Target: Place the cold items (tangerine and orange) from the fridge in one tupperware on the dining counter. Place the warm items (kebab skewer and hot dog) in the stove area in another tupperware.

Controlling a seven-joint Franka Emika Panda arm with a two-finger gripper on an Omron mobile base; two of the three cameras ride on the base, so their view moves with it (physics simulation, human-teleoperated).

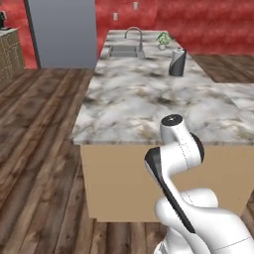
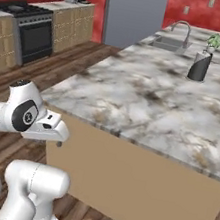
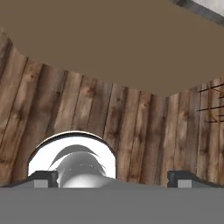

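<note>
Gripper (image 3: 112,177): jaws spread wide, empty, aimed down at brown plank floor (image 3: 109,118).
Bench: grey-white marble island top (image 1: 144,99); carries black cylindrical holder (image 1: 177,63), steel sink (image 1: 124,50), small potted plant (image 1: 162,39).
Task items: cannot tell where.

A marble counter (image 2: 149,98) carries a sink (image 2: 169,42), plant (image 2: 214,40) and dark canister (image 2: 199,66).

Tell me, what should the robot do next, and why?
Probably drive toward the grey fridge beyond the marble counter, since the fruit is to come from there. The arm is folded low by the counter's side, the gripper is open and holds nothing, facing the wooden floor. No tupperware or food shows on the counter, just a sink, a plant and a dark holder.
</note>
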